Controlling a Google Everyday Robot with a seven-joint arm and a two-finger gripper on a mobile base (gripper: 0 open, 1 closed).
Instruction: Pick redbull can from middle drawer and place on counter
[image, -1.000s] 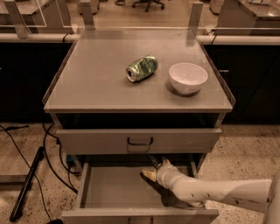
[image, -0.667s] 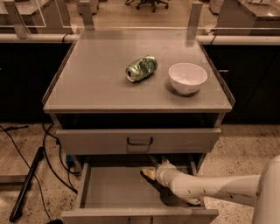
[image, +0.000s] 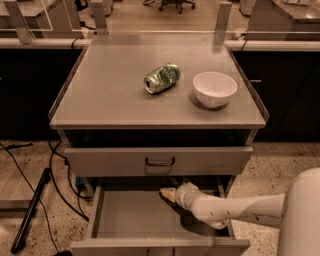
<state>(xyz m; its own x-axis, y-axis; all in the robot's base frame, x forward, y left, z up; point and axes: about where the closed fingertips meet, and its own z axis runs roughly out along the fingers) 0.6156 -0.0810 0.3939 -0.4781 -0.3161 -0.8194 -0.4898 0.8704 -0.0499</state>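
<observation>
The middle drawer stands pulled open below the cabinet, showing its grey tray floor. My gripper reaches into it from the right on the white arm, at the back of the tray, just under the closed drawer above. The redbull can is not in view; it is hidden or out of sight. The counter is the flat grey top above. A dented green can lies on its side on the counter.
A white bowl stands on the counter to the right of the green can. The closed upper drawer front with its black handle overhangs the gripper. Black cables lie on the floor at the left.
The gripper has moved slightly further back and left inside the open drawer. More of the robot's white body shows at the right edge. The things on the counter have not moved.
</observation>
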